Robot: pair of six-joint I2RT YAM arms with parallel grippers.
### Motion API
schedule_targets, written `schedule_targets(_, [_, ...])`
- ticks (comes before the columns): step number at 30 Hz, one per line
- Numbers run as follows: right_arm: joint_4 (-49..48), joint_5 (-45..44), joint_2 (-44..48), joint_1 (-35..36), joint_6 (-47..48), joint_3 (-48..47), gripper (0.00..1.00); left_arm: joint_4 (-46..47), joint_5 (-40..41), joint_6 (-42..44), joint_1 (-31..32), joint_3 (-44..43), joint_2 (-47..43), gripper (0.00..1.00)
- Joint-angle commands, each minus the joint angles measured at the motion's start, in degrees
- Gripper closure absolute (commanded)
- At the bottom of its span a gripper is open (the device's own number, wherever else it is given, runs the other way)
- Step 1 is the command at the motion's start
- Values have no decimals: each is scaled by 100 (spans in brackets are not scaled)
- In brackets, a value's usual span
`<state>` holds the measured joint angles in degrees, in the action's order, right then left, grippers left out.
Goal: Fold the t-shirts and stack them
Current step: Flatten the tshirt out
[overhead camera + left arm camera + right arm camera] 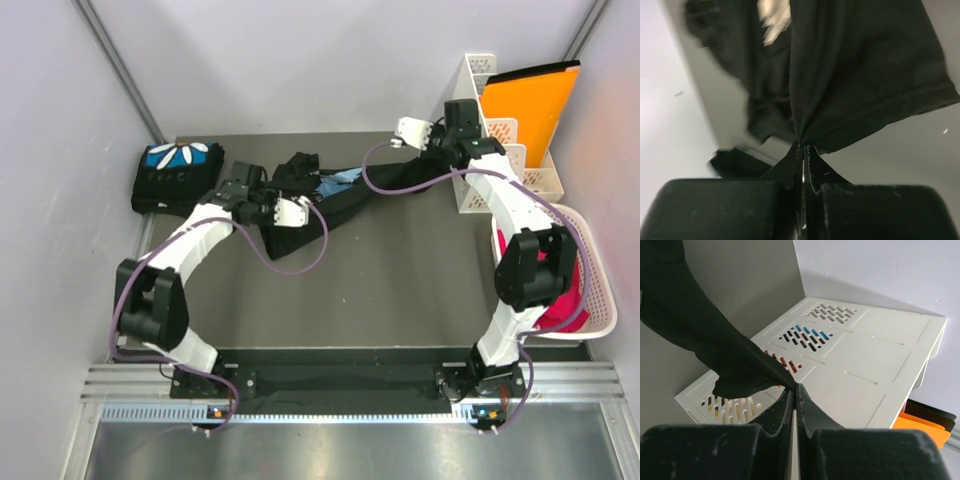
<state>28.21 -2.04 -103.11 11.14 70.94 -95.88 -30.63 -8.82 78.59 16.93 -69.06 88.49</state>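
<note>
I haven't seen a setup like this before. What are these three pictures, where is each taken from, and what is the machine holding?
Two robot arms are bolted at the near edge of a table. One picture looks down on both from above. The other two come from a camera on each wrist, looking along its own claw. The left claw and the right claw are each shut on one black t-shirt, stretched between them. A second t-shirt, with a blue-and-white print, lies folded at the far left. On the right are a white rack, an orange folder and a white basket.

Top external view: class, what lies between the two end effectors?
The black t-shirt spans the gap between them, one edge pinched by the left end effector, another by the right end effector; the top external view shows it.
</note>
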Motion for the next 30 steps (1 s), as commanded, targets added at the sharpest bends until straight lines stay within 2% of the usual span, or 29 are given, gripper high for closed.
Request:
schedule_targets(1, [-78,81,274,117,-1,-19,100,354,-174,148,12,296,370,100])
schedule_targets(2, [-70,64,283,108,-10,-10,100,835,-94,131,12,375,458,100])
schedule_targets(5, [-78,37,300,117,-27,51,100,1479,326,104,21,612,660,100])
schedule_targets(11, [-122,11,309,117,-62,192,100,1472,714,8,30,402,1091,100])
schedule_targets(12, [-122,2,300,117,-62,192,100,1490,793,-36,56,367,1118,94])
schedule_targets(14, [-131,-7,274,126,-89,183,100,1534,829,-133,100,340,1179,75])
schedule_targets(17, [-122,-7,239,143,-124,166,100,1718,1215,-212,100,375,1162,73])
schedule_targets(18, [-122,-7,239,152,-124,174,100,1779,1286,-230,100,393,1179,66])
schedule_targets(19, [-122,-7,221,161,-124,174,100,1893,1443,-308,100,393,1171,48])
schedule_targets(25, [-87,2,195,187,-124,210,100,1728,1410,-826,91,60,925,41])
schedule_targets(28, [-78,-6,177,196,-150,210,100,1061,1085,-1090,91,-327,662,42])
schedule_targets(30, [-78,-6,169,196,-150,218,100,457,541,-1318,91,-633,574,43])
